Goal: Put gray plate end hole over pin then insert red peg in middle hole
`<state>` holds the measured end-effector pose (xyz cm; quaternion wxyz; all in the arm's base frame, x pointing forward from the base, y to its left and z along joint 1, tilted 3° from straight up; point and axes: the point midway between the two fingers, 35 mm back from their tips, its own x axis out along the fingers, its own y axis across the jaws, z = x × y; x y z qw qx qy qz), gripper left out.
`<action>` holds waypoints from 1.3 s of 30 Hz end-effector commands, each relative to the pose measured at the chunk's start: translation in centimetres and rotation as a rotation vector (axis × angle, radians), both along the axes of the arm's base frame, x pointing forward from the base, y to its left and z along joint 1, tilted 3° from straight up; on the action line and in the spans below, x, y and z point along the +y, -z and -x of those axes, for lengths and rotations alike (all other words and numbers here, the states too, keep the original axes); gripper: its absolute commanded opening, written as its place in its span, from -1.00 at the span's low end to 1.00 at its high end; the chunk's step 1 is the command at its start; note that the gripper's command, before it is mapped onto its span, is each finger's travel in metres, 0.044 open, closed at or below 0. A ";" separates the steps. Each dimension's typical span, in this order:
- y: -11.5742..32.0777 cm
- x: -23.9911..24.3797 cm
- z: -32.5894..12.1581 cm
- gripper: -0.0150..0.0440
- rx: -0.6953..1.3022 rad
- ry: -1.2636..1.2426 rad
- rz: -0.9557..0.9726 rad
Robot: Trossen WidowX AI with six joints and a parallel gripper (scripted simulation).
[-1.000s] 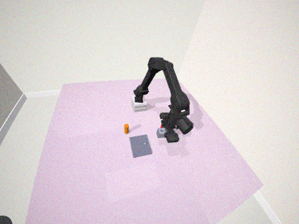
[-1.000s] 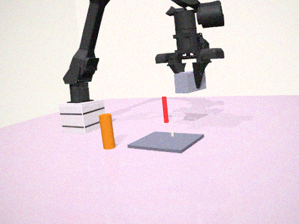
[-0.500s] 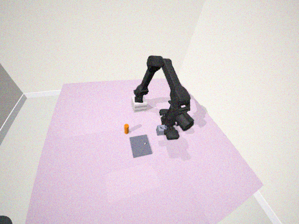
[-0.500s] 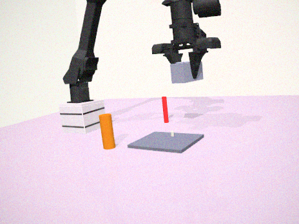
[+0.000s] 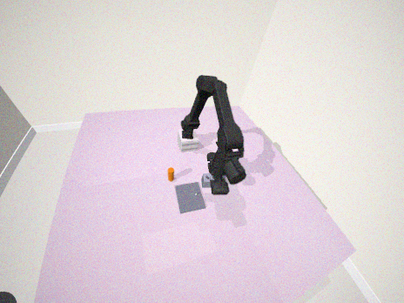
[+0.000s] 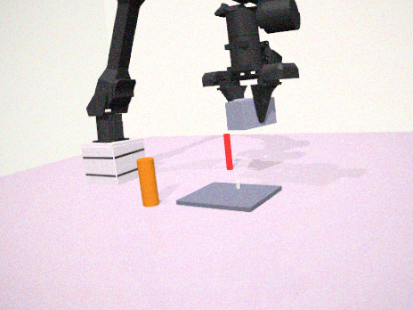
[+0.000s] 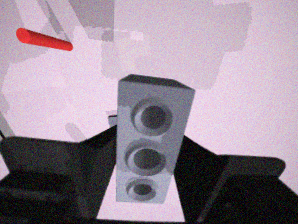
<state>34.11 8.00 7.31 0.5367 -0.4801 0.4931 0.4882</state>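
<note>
My gripper (image 6: 247,109) (image 7: 146,128) is shut on the gray plate (image 5: 206,180) (image 6: 240,118) (image 7: 180,107), a thick block with three round holes in a row that show in the wrist view. It holds the plate in the air, clear of the table. The base (image 5: 186,203) (image 6: 214,196), a flat dark gray slab, lies on the table, with a short pale pin (image 5: 196,194) (image 6: 238,184) standing up from it. In the top view the plate appears to the right of the base. The red peg (image 6: 228,152) (image 7: 46,40) stands upright behind the base in the exterior view; the arm hides it in the top view.
An orange cylinder (image 5: 171,174) (image 6: 148,183) stands upright on the pink table (image 5: 109,209) (image 6: 133,249), left of the base. A white block with dark lines (image 5: 189,144) (image 6: 99,167) sits under the arm's foot.
</note>
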 end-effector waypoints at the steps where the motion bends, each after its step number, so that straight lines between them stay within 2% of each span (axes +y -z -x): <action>1: 0.8 -0.9 -0.1 -0.49 0.008 0.017 -0.005; 30: 5.9 -8.7 0.3 -0.49 0.016 0.172 -0.005; 39: 6.0 -8.8 0.4 -0.49 0.016 0.176 -0.005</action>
